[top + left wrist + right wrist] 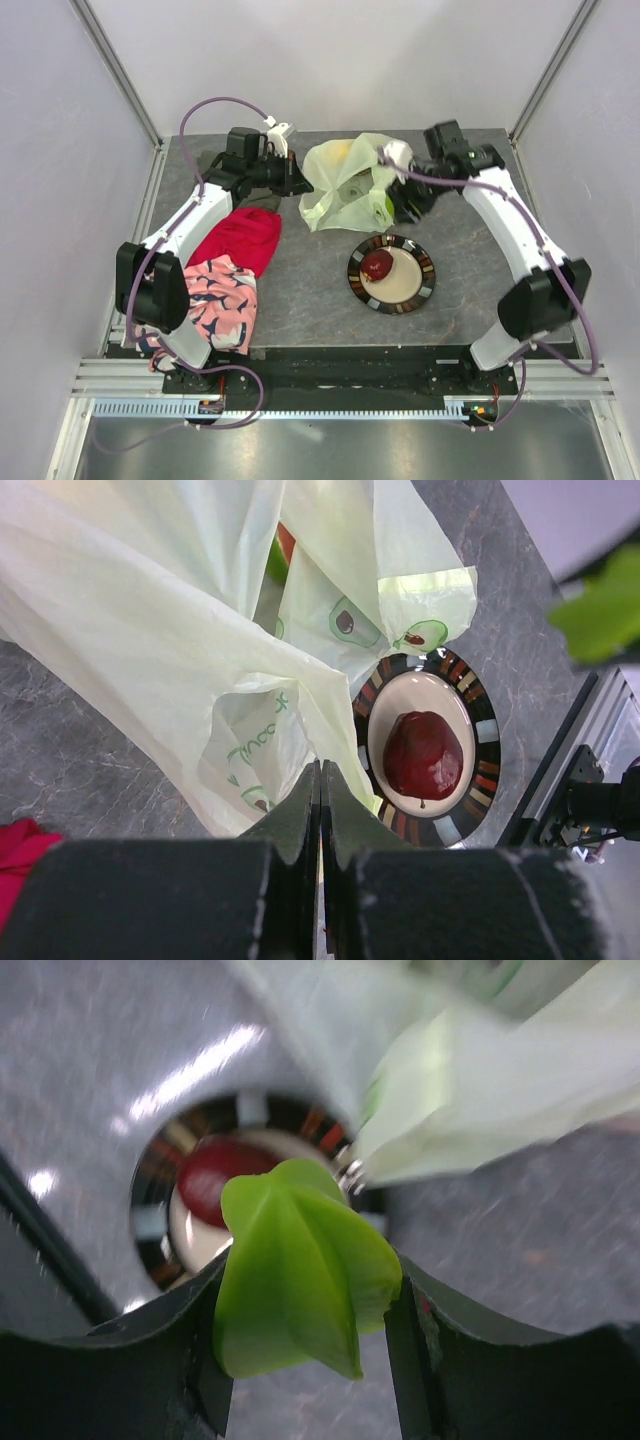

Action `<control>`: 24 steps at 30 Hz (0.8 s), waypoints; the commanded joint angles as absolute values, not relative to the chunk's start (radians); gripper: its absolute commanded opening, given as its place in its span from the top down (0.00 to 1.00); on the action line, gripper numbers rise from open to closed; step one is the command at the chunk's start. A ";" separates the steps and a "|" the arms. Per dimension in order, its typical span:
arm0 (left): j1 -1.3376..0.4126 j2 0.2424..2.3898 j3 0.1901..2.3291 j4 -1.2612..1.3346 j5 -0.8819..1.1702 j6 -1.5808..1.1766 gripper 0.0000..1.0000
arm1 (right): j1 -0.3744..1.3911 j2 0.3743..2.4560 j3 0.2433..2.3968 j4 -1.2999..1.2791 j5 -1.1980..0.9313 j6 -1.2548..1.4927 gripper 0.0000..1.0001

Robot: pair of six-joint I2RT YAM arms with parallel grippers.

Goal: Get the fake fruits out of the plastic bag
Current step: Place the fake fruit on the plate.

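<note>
The pale-green plastic bag [345, 180] lies at the back middle of the table, and a yellowish fruit [338, 152] shows through it. My left gripper [297, 183] is shut on the bag's left edge; in the left wrist view the film [150, 610] runs down into the closed fingertips [321, 770]. A red and green piece [282, 548] peeks out inside the bag. My right gripper [398, 207] is shut on a green fruit piece [300, 1270], held just right of the bag above the plate's far edge. A dark red apple [377, 264] rests on the striped-rim plate [425, 275].
A red cloth [240, 238] and a pink patterned cloth [220, 300] lie under the left arm. Enclosure walls close off the back and both sides. A metal rail [330, 385] runs along the near edge.
</note>
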State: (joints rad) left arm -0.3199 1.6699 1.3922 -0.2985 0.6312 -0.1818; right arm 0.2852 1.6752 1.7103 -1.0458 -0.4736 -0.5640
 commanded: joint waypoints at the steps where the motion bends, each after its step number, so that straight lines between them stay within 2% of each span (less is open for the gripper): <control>1: -0.316 1.649 1.424 -0.279 0.684 -0.189 0.98 | 0.293 1.495 1.507 -1.279 -0.344 -0.753 0.57; 4: -0.318 1.644 1.417 -0.262 0.703 -0.228 0.98 | 0.288 1.474 1.372 -1.266 -0.273 -0.736 0.59; 8: -0.318 1.623 1.425 -0.236 0.709 -0.238 0.98 | 0.288 1.525 1.266 -1.122 -0.236 -0.626 0.59; 16: -0.318 1.606 1.456 -0.336 0.680 -0.152 0.98 | 0.290 1.799 1.380 -0.976 -0.196 -0.595 0.57; 20: -0.318 1.618 1.462 -0.402 0.663 -0.075 0.98 | 0.290 1.884 1.427 -0.973 -0.248 -0.566 0.49; 22: -0.318 1.627 1.463 -0.419 0.655 -0.064 0.99 | 0.290 1.898 1.425 -0.971 -0.299 -0.568 0.40; 23: -0.316 1.628 1.462 -0.420 0.650 -0.067 0.99 | 0.288 1.898 1.425 -0.974 -0.314 -0.568 0.32; 24: -0.318 1.628 1.462 -0.419 0.643 -0.071 0.99 | 0.290 1.896 1.430 -0.979 -0.327 -0.569 0.27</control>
State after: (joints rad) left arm -0.3199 1.6520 1.4223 -0.3756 0.6708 -0.1326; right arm 0.2905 1.8969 1.3872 -0.9825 -0.2470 -0.5835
